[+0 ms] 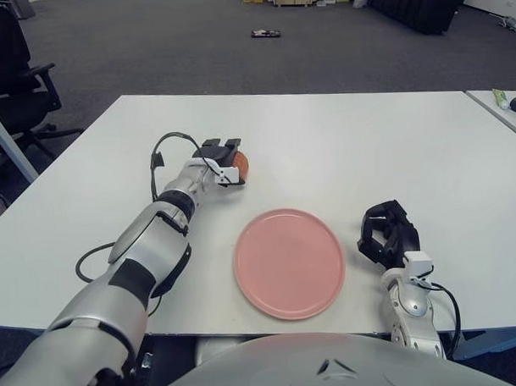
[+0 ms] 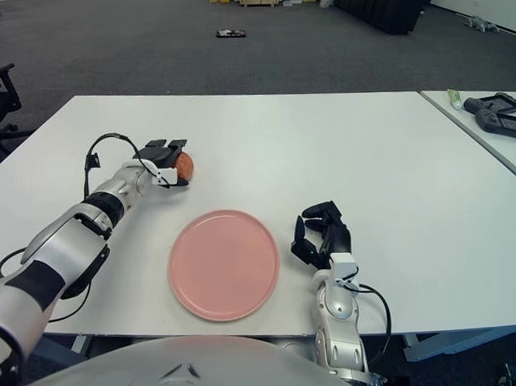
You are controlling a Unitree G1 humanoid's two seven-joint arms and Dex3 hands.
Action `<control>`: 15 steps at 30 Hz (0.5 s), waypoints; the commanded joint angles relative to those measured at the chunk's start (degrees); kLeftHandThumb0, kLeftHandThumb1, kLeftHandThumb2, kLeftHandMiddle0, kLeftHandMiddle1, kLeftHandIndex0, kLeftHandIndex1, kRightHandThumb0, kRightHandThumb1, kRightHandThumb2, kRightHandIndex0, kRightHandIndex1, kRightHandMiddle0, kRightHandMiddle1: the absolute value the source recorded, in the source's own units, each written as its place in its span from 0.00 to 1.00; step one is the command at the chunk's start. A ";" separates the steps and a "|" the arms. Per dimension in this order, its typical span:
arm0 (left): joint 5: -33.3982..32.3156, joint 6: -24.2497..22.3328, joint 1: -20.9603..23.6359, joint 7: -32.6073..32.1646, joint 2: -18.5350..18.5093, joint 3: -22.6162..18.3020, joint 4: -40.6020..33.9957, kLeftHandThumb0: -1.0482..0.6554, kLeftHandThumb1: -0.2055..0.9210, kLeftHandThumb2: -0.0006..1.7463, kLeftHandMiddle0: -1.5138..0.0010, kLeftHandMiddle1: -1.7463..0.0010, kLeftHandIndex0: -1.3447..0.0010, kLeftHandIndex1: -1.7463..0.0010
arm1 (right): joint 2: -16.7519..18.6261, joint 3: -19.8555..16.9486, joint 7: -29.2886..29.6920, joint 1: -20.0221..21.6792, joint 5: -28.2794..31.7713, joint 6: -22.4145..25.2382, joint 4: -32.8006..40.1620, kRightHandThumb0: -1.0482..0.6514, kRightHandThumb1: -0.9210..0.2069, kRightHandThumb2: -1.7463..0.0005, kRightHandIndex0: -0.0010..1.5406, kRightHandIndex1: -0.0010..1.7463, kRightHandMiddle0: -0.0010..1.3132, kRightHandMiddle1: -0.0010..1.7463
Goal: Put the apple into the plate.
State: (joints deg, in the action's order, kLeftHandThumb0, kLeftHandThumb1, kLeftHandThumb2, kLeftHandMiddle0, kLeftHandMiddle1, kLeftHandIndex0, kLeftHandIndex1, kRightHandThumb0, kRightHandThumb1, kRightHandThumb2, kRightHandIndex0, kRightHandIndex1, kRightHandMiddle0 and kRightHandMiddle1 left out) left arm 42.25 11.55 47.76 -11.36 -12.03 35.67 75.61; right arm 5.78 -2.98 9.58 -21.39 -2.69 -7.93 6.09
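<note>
1. The left hand point(image 1: 224, 161) sits in the upper-left part of the frame, its black fingers point(image 2: 157, 146) wrapped around the apple point(image 1: 241, 165). Only the orange-red right side of the fruit shows past the fingers.
2. Whether the apple is lifted or touching the white table point(image 1: 341, 139) cannot be told from either eye view; it appears low, close to the surface.
3. The pink plate point(image 1: 288, 261) lies at lower centre of the frame, apart from the apple, below and a little to the right of it. Nothing is on it.
4. The right hand point(image 2: 321, 238) shows just to the right of the plate, fingers loosely curled and holding nothing, taking no part.
5. Judged from this, the grasp step looks done or nearly so, and the carry has not yet reached the plate.
6. The next move calls for lifting the apple clear, drawing the arm back toward the lower centre, lowering over the plate's middle, then loosening the fingers gently so the round fruit does not roll off.
</note>
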 commanded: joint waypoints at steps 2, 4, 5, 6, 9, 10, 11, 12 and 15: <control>1.48 -0.08 -3.76 -1.87 0.75 1.34 2.01 0.24 0.63 0.51 0.94 0.19 0.97 0.05 | 0.09 -0.25 0.20 -0.08 0.15 0.67 0.42 0.37 0.36 0.38 0.64 1.00 0.35 1.00; 1.46 -0.14 -3.89 -3.05 0.79 1.39 2.06 0.27 0.60 0.54 0.90 0.14 0.92 0.03 | 0.19 -0.26 0.24 -0.12 0.23 0.83 0.52 0.37 0.36 0.38 0.64 1.00 0.35 1.00; 1.48 -0.20 -3.99 -3.99 0.83 1.43 2.08 0.31 0.62 0.56 0.88 0.11 0.83 0.02 | 0.24 -0.26 0.26 -0.15 0.25 0.89 0.58 0.37 0.36 0.38 0.64 1.00 0.35 1.00; 1.50 -0.23 -4.06 -4.60 0.85 1.48 2.10 0.33 0.63 0.58 0.86 0.08 0.77 0.01 | 0.28 -0.24 0.28 -0.19 0.24 0.91 0.62 0.37 0.36 0.38 0.64 1.00 0.35 1.00; 1.47 -0.04 -4.24 -6.27 0.88 1.56 2.13 0.36 0.63 0.60 0.82 0.05 0.70 0.00 | 0.32 -0.22 0.30 -0.26 0.18 0.95 0.71 0.37 0.37 0.38 0.64 1.00 0.35 1.00; 1.44 0.12 -4.34 -7.07 0.88 1.57 2.11 0.41 0.60 0.62 0.77 0.07 0.69 0.00 | 0.33 -0.21 0.31 -0.29 0.14 0.97 0.74 0.37 0.37 0.37 0.64 1.00 0.35 1.00; 1.42 0.23 -4.41 -7.62 0.87 1.59 2.10 0.48 0.55 0.65 0.69 0.10 0.68 0.00 | 0.34 -0.20 0.32 -0.32 0.10 0.98 0.78 0.37 0.38 0.37 0.64 1.00 0.36 1.00; 1.45 0.44 -4.50 -8.35 0.85 1.64 2.07 0.51 0.54 0.66 0.66 0.12 0.68 0.00 | 0.36 -0.20 0.33 -0.34 0.09 0.97 0.80 0.37 0.38 0.37 0.64 1.00 0.36 1.00; 1.57 1.14 -4.75 -10.15 0.71 1.80 2.01 0.58 0.46 0.72 0.59 0.10 0.66 0.00 | 0.44 -0.24 0.39 -0.42 0.11 1.02 0.88 0.37 0.38 0.36 0.64 1.00 0.36 1.00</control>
State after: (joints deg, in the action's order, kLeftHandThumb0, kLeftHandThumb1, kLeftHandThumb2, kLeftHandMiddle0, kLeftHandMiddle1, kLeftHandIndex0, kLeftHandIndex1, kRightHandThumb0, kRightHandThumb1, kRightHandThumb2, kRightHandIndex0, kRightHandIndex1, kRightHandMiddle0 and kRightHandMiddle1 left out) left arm 42.30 12.56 45.85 -20.95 -11.13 36.42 76.32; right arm 6.09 -2.95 9.66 -21.65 -2.74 -7.89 6.47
